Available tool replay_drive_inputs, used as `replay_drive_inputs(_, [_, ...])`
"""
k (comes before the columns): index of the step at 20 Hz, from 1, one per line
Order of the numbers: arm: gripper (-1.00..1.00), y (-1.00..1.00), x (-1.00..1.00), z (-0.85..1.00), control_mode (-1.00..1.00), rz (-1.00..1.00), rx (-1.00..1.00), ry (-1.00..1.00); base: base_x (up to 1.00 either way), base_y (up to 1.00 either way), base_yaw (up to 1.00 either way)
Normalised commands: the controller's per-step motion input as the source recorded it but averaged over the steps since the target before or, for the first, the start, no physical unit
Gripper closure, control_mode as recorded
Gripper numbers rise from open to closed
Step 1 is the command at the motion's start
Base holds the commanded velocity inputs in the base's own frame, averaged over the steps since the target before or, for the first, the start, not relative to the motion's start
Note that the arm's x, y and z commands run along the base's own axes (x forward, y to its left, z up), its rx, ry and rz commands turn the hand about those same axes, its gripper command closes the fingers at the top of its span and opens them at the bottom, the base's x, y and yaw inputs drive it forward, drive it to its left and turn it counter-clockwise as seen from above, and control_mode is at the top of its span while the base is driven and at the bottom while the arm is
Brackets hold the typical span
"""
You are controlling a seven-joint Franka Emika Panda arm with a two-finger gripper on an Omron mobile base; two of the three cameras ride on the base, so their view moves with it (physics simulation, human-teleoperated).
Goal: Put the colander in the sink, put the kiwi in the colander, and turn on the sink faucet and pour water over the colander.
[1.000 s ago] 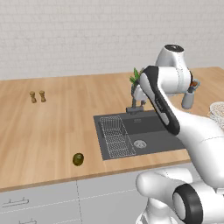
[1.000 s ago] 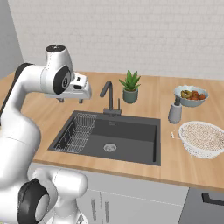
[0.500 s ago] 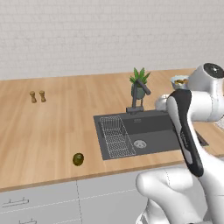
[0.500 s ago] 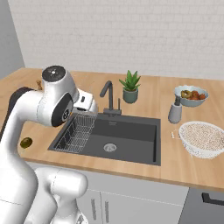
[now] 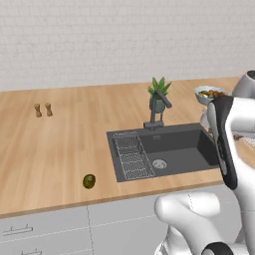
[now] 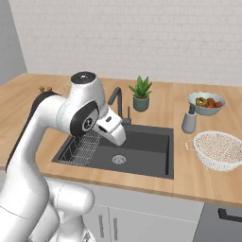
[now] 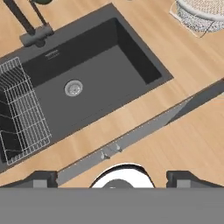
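The white holed colander (image 6: 219, 149) stands on the counter right of the dark sink (image 6: 146, 147), and its rim shows at the top right of the hand view (image 7: 202, 12). On the wood left of the sink (image 5: 184, 154) lies the kiwi (image 5: 89, 181), near the front edge. The dark faucet (image 6: 117, 101) rises behind the basin, its spout angled over it (image 5: 157, 110). My gripper (image 7: 113, 178) hangs open above the counter's front edge, looking down into the sink (image 7: 100, 70), with nothing between its fingertips (image 7: 41, 178). The hand (image 6: 112, 130) hovers over the basin's front edge.
A wire rack (image 7: 19, 114) fills the sink's left section, with the drain (image 7: 73, 88) beside it. A potted plant (image 6: 141, 94), a bowl of orange-red food (image 6: 206, 103) and a grey bottle (image 6: 189, 122) stand behind and right of the sink. Two wooden shakers (image 5: 43, 109) stand far left.
The arm has swung down and to the right, bringing the hand to above the sink's front. The jaws have spread slightly. The things on the counter have not moved.
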Motion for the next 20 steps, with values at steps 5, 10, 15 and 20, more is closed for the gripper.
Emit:
replay_drive_inputs(5, [-1.00, -0.68, -0.02, -0.03, -1.00, -0.61, 0.00, 0.33, 0.00, 0.00, 0.00])
replay_drive_inputs(10, [-1.00, -0.82, -0.09, -0.14, -1.00, -0.37, 0.15, 0.09, 0.00, 0.00, 0.00])
replay_drive_inputs(15, [-1.00, -0.61, 0.02, -0.06, -1.00, -0.06, 0.26, 0.00, 0.00, 0.00, 0.00])
replay_drive_inputs(20, [-1.00, -0.33, 0.17, -0.07, -1.00, 0.09, 0.08, 0.00, 0.00, 0.00, 0.00])
